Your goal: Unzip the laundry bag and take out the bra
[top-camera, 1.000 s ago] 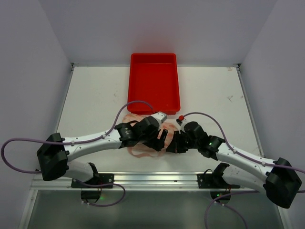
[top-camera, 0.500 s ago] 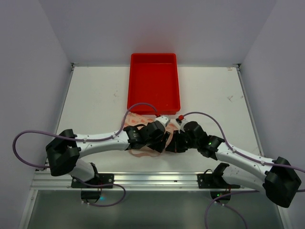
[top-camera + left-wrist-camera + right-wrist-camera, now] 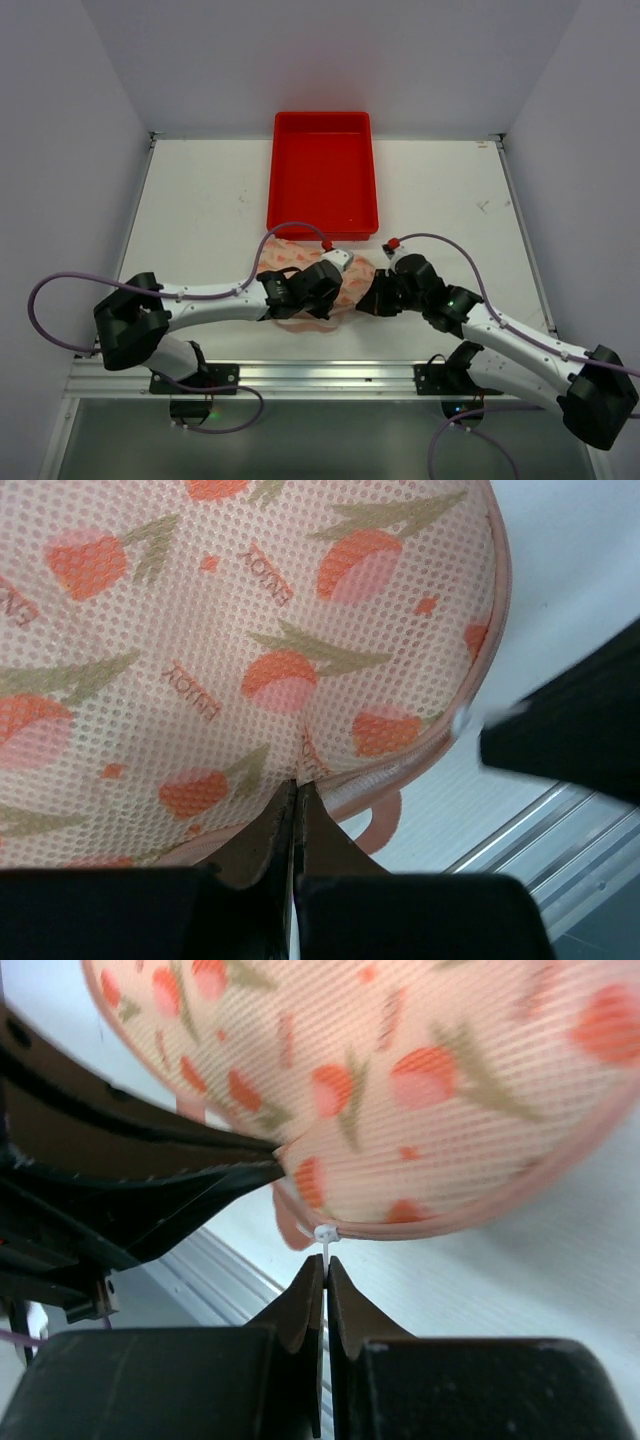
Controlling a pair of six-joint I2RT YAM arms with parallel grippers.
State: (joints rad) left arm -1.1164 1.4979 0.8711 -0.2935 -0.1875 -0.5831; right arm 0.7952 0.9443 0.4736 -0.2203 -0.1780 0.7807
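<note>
The pink mesh laundry bag [image 3: 352, 272] with orange print lies on the white surface [image 3: 200, 220] and looks soft and floppy. The left claw [image 3: 295, 792] pinches its edge; the right claw [image 3: 325, 1266] grips the small white zipper pull [image 3: 323, 1233].

Pale grey walls [image 3: 330, 60] are enclosing a white table [image 3: 200, 200] on three sides. Even light is falling. A metal rail [image 3: 320, 375] is running along its near edge.

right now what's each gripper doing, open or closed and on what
left gripper: closed, pinching the laundry bag at its edge.
right gripper: closed on the white pull tab at the bag's trim.
</note>
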